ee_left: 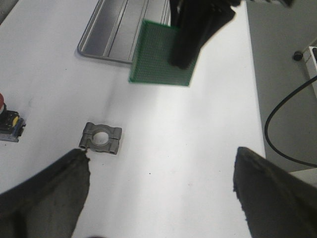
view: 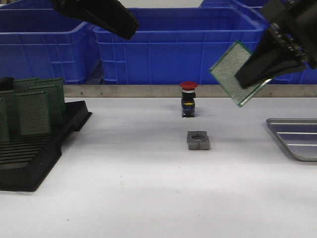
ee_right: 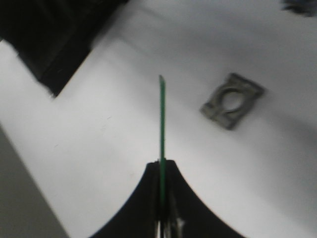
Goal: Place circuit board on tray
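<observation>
A green circuit board hangs tilted in the air at the right, pinched by my right gripper, which is shut on it. In the right wrist view the board shows edge-on between the closed fingers. The left wrist view shows the same board held just in front of the tray. The silver-grey ribbed tray lies on the table at the far right, below and right of the board. My left gripper is open and empty, high over the table; in the front view only its dark arm shows at the top left.
A black slotted rack with several green boards stands at the left. A grey metal clamp block lies mid-table, with a red-topped push button behind it. Blue plastic bins line the back beyond a metal rail.
</observation>
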